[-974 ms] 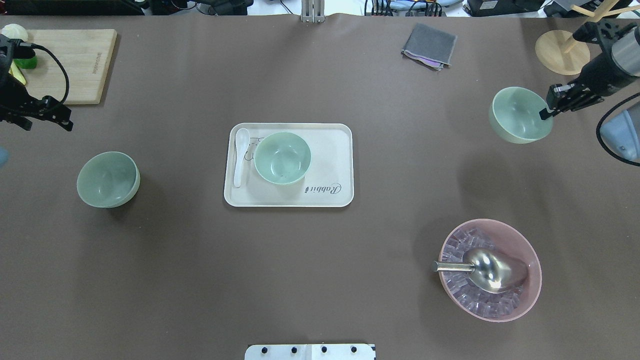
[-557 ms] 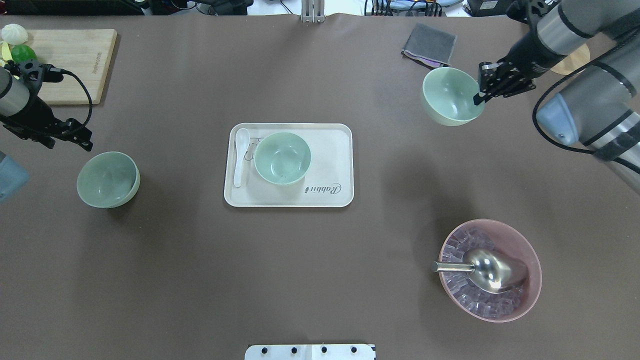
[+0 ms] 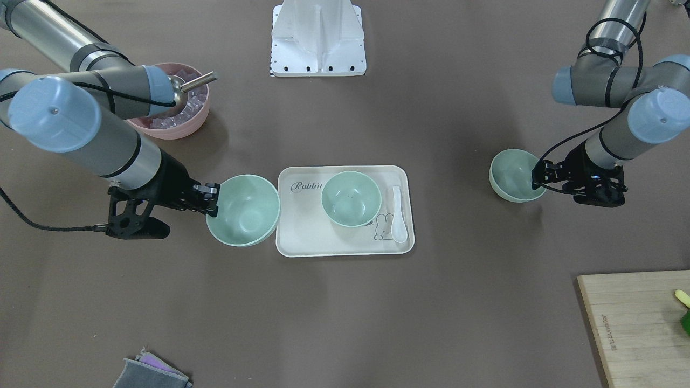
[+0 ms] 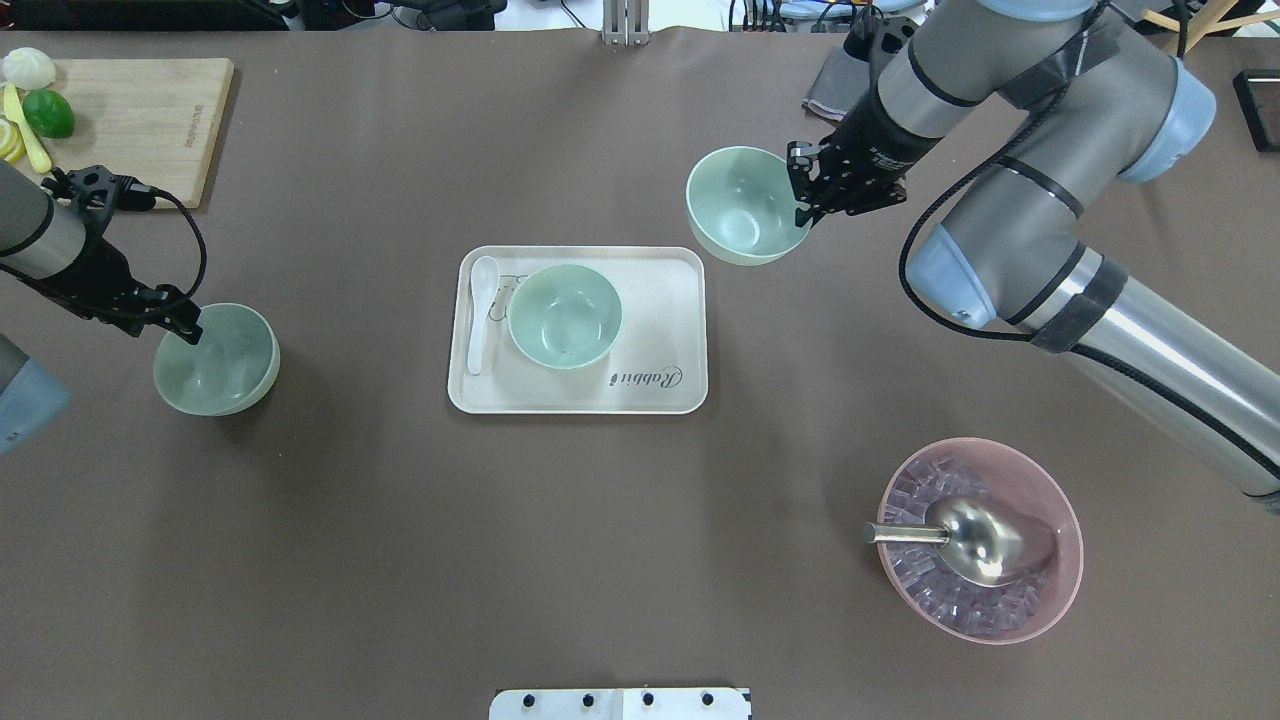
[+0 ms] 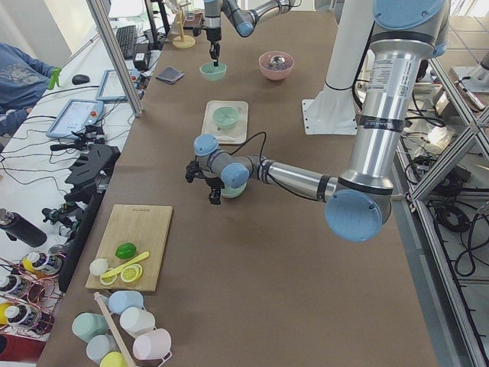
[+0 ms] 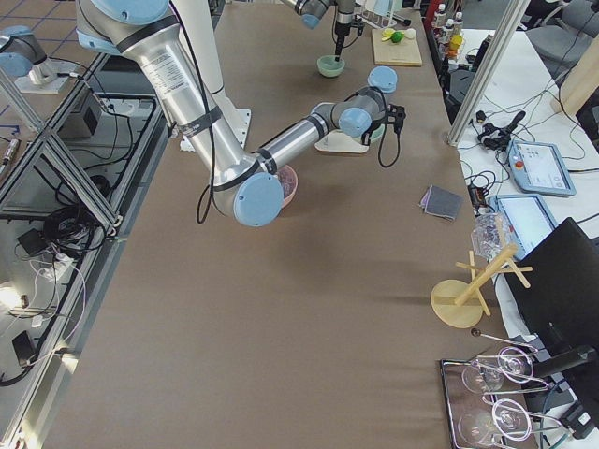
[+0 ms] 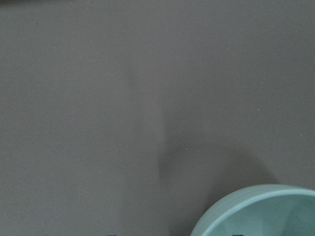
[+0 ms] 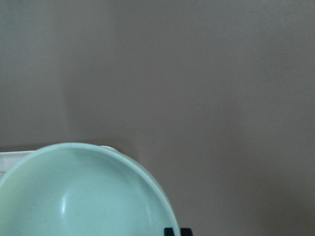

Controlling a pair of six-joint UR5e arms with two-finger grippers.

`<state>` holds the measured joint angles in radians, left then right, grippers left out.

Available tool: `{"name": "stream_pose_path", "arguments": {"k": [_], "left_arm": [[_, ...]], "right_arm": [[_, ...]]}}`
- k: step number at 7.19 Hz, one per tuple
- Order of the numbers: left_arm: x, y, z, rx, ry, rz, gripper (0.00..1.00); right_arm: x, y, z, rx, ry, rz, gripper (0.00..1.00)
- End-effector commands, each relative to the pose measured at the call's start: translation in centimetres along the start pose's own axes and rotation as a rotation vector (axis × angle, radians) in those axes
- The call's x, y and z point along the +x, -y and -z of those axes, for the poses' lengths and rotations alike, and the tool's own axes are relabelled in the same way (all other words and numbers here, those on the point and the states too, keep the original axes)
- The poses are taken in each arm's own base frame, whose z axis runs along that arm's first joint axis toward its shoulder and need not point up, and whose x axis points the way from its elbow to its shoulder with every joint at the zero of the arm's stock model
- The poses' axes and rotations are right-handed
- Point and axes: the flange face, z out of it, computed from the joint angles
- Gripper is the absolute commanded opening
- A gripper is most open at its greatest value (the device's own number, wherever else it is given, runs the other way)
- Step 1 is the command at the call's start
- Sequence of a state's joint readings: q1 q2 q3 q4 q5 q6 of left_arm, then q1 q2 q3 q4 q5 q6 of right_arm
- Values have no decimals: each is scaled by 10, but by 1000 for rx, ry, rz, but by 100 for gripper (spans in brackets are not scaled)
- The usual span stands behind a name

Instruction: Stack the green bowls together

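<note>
- The right tool (image 4: 803,210) has swung in from the far right edge of the surface (image 4: 400,560), bringing the carried bowl (image 4: 745,205) with it. A second ago that bowl hung out near the wooden stand; now it is just beside the tray's (image 4: 660,398) far right corner.
- That tool is clamped on the carried bowl's rim, one finger inside and one outside. The bowl is clear of the surface and upright, mouth up.
- To my eye this is the carry leg of the first stack. The tray bowl (image 4: 565,315) sits open and waiting, so what is left is a short move over it and a lowering.
- The left tool (image 4: 190,328) has also moved. Earlier it hovered up by the cutting board (image 4: 150,130); now it is down at the far left rim of the left-hand bowl (image 4: 215,360).
- The left tool's fingers are still apart, not yet closed on that rim. The left-hand bowl rests on the surface in the same spot as before.
- The tray bowl, the white spoon (image 4: 480,310) beside it and the pink bowl (image 4: 1065,590) with its metal scoop (image 4: 985,540) have not shifted.
- So both arms are now engaged, one bowl on its way and one being reached for.
</note>
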<state>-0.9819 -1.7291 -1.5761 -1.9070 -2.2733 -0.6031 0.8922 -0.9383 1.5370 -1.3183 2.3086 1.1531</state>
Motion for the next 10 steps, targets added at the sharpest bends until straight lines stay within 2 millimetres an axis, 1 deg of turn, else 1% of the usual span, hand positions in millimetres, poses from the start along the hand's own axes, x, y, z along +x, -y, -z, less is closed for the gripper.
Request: {"name": "stream_pose_path", "arguments": {"k": [1, 2, 3, 4, 5, 6, 7, 8, 9, 10], "left_arm": [[10, -8, -1, -35, -45, 15, 0], [19, -5, 4, -33, -59, 50, 0], [35, -1, 12, -45, -97, 82, 0], [41, 2, 15, -46, -108, 80, 0], [48, 8, 18, -41, -113, 75, 0], [54, 10, 21, -36, -118, 79, 0], [70, 19, 29, -42, -150, 93, 0], [84, 25, 36, -40, -169, 103, 0], [99, 30, 45, -46, -200, 115, 0], [99, 34, 56, -51, -228, 130, 0]], "right_arm": [[-46, -24, -21, 41, -6, -26, 0], [-63, -35, -29, 44, -2, -29, 0], [-78, -49, -38, 37, 4, -32, 0], [-97, -61, -45, 66, 8, -49, 0], [-105, -72, -59, 80, 15, -38, 0], [-123, -75, -74, 83, 37, -59, 0], [-129, -82, -95, 92, 55, -59, 0], [-131, -84, -102, 89, 66, -57, 0], [-140, -91, -104, 81, 76, -87, 0], [-142, -95, -109, 73, 74, -85, 0]]}}
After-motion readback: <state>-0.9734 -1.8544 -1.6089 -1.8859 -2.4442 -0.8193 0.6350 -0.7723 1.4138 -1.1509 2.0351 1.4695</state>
